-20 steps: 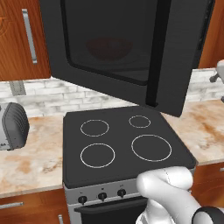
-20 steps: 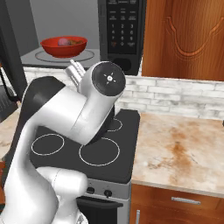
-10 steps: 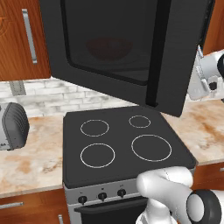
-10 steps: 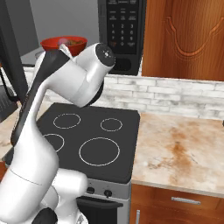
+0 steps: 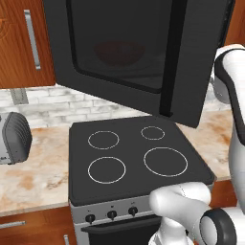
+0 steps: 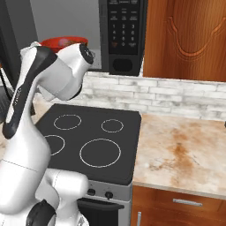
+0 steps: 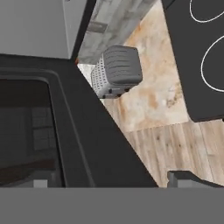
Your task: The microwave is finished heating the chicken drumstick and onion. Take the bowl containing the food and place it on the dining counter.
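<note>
The microwave (image 6: 125,35) hangs above the stove with its door (image 5: 129,52) swung partly open. Inside on the grey floor sits the red bowl (image 6: 62,43); my white arm (image 6: 53,79) covers its front. Through the dark door glass the bowl (image 5: 118,51) shows as a faint red shape. The chicken drumstick and onion are partly hidden from me. The dining counter is out of view. In the hand view my gripper (image 7: 111,183) stands open beside the door's dark edge (image 7: 87,127), with nothing between its fingertips (image 7: 177,178).
A black four-ring stovetop (image 5: 134,158) lies below the microwave, with marbled countertop (image 6: 176,150) on both sides. A grey toaster (image 5: 12,139) stands on the left counter. Wood cabinets (image 6: 185,39) flank the microwave. The open door juts out over the stove.
My arm has swung up from low over the stove to microwave height, now covering more of the bowl in the right base view. The gripper stays open.
</note>
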Robot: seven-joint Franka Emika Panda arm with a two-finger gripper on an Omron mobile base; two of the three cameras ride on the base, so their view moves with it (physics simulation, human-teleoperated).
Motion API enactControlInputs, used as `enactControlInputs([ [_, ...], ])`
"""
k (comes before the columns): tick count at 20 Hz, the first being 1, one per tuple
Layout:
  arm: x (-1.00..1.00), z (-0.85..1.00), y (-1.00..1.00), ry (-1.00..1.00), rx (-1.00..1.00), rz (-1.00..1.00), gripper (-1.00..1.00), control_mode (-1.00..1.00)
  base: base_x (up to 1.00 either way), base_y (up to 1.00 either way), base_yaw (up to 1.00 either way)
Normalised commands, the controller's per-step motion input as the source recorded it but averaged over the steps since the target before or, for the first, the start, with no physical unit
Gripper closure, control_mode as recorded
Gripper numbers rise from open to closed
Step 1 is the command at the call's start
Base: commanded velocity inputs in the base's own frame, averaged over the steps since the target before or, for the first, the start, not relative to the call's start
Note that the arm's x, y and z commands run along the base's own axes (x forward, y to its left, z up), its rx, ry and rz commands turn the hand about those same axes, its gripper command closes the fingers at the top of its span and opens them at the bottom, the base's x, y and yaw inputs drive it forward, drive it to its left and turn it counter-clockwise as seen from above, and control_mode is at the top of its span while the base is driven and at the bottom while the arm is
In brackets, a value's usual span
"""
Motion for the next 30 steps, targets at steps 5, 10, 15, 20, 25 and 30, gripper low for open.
enactControlInputs([
  [5,-0.31,-0.02,1.0,-0.03,0.11,0.13,-1.0,-1.0,0.0,0.0,0.0],
  [10,-0.13,-0.02,1.0,-0.13,0.12,0.01,-1.0,-1.0,0.0,0.0,0.0],
  [15,-0.02,0.11,1.0,-0.26,-0.04,-0.17,-1.0,-1.0,0.0,0.0,0.0],
  [20,0.09,0.07,0.76,-0.13,-0.13,-0.24,-1.0,-1.0,0.0,0.0,0.0],
  [25,0.11,0.03,-0.44,0.0,-0.03,-0.06,-1.0,-1.0,0.0,0.0,0.0],
  [30,0.42,0.32,-1.0,0.01,0.0,-0.24,-1.0,-1.0,0.0,0.0,0.0],
])
